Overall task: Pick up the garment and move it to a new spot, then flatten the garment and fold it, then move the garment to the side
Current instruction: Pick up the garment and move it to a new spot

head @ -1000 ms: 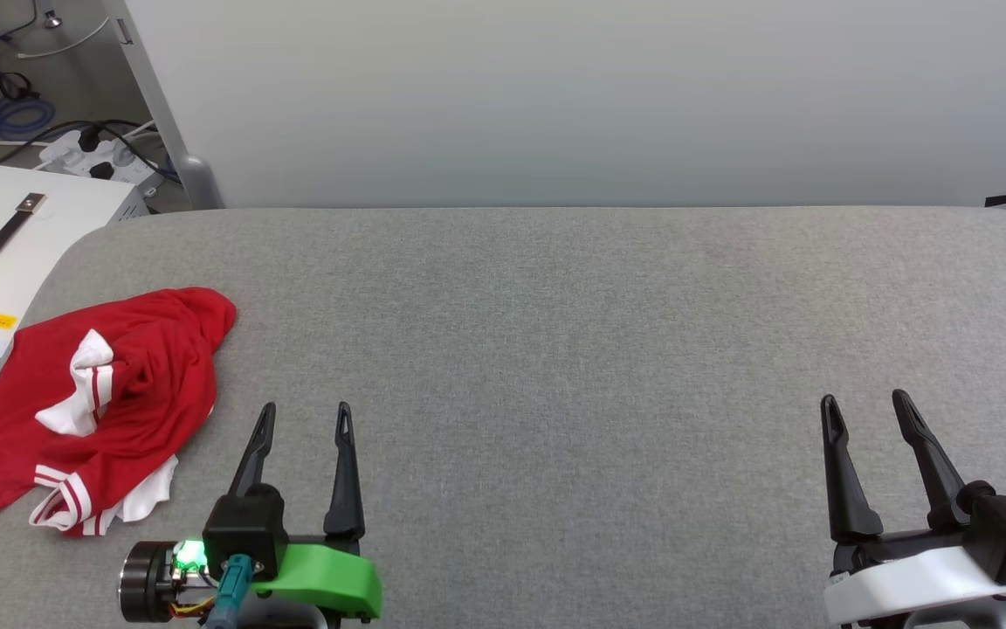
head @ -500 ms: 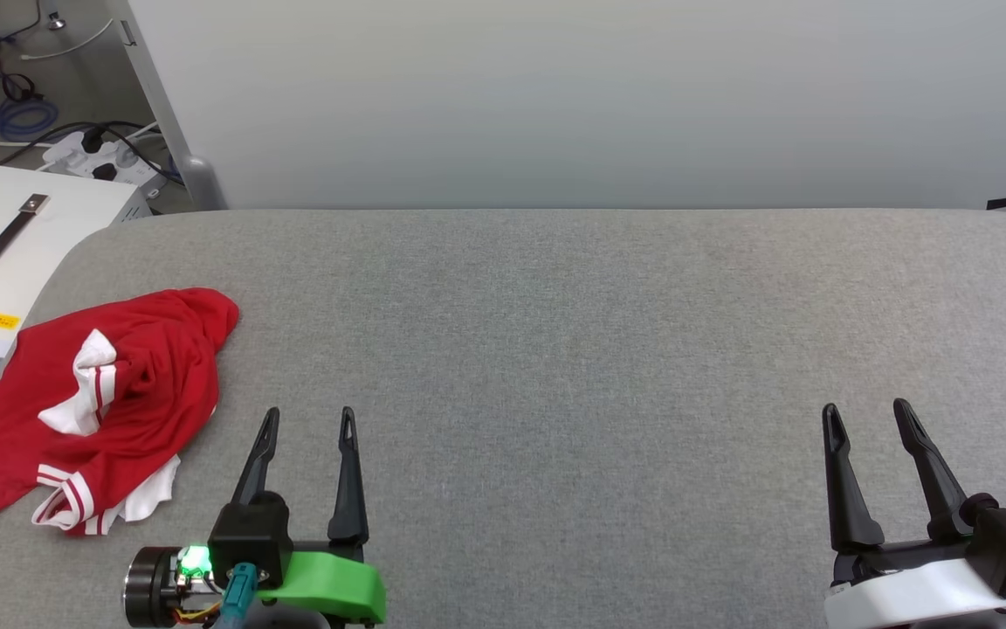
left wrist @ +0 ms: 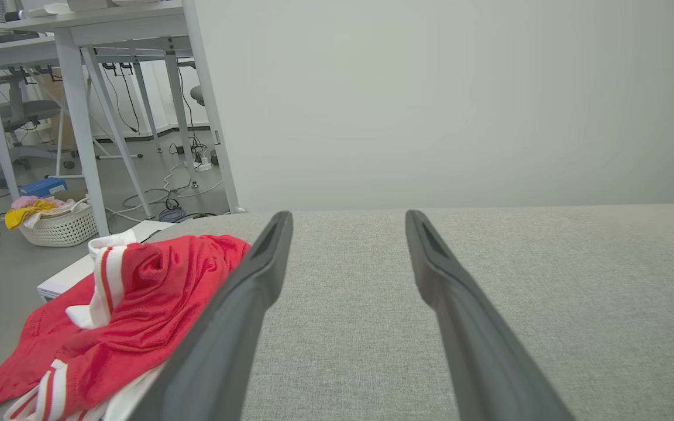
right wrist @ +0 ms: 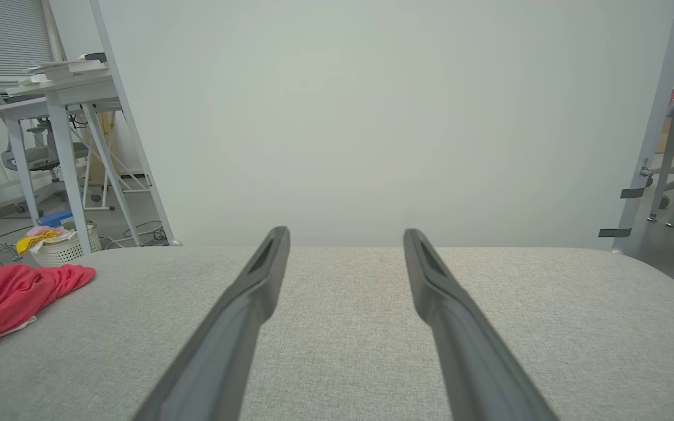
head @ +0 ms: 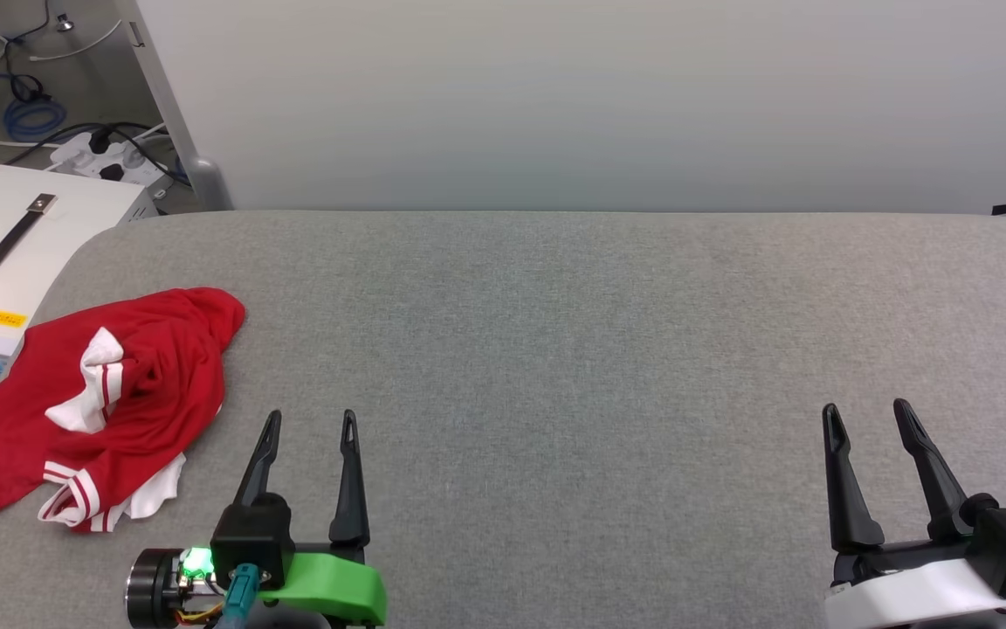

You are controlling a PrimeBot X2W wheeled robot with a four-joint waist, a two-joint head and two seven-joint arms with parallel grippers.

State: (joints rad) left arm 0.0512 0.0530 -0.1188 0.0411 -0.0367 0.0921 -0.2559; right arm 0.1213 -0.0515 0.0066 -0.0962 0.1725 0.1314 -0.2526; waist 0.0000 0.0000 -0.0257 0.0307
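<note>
The garment (head: pixel 110 402) lies crumpled in a red heap with white striped sleeve trim showing, at the left end of the grey padded table (head: pixel 573 349). It also appears at the lower left of the left wrist view as the garment (left wrist: pixel 132 310) and at the far left of the right wrist view as the garment (right wrist: pixel 9 298). My left gripper (head: pixel 309 423) hovers open just right of the heap, not touching it. Far to the right, my right gripper (head: pixel 865 412) is open above bare table, with nothing between its fingers.
A white box with a black handle (head: pixel 5 262) stands off the table's left edge beside the garment. Cables and a power strip (head: pixel 110 157) lie on the floor behind it. A pale partition wall (head: pixel 599 96) rises behind the table. A laundry basket (left wrist: pixel 59 225) sits on the floor.
The whole head picture has shifted slightly right and down, so the camera moved. Both grippers sit a little lower in view. The garment lies unchanged.
</note>
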